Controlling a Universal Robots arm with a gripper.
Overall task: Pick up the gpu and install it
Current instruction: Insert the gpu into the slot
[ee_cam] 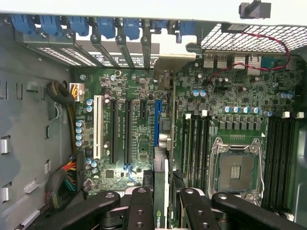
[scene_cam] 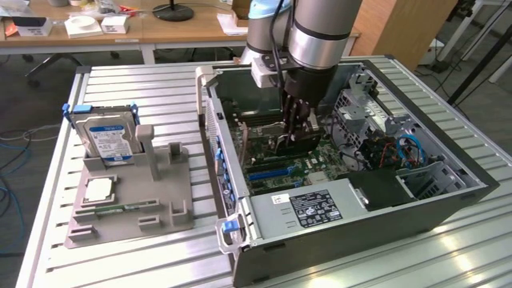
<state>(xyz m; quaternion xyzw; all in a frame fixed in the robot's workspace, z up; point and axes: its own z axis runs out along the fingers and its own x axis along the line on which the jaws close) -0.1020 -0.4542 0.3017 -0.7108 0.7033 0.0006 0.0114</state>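
Observation:
My gripper [scene_cam: 300,127] reaches down into the open computer case [scene_cam: 448,204], above the motherboard. It is shut on the gpu [ee_cam: 160,167], which shows edge-on between the two black fingers [ee_cam: 141,201] in the wrist view, green board with a logo near the fingers. The card's silver end bracket [ee_cam: 169,64] points toward the case's rear slot openings. The card stands upright, in line with the long blue slot [ee_cam: 157,122]; whether it touches the slot I cannot tell. In the exterior view the gpu [scene_cam: 294,143] is a dark sliver under the fingers.
A grey fixture [scene_cam: 164,210] at the exterior view's left holds a hard drive [scene_cam: 108,135], a processor [scene_cam: 98,189] and a memory stick [scene_cam: 124,208]. Inside the case are a power supply [scene_cam: 312,207], drive cages [scene_cam: 360,114], an empty processor socket [ee_cam: 235,172] and blue slot latches [ee_cam: 105,26].

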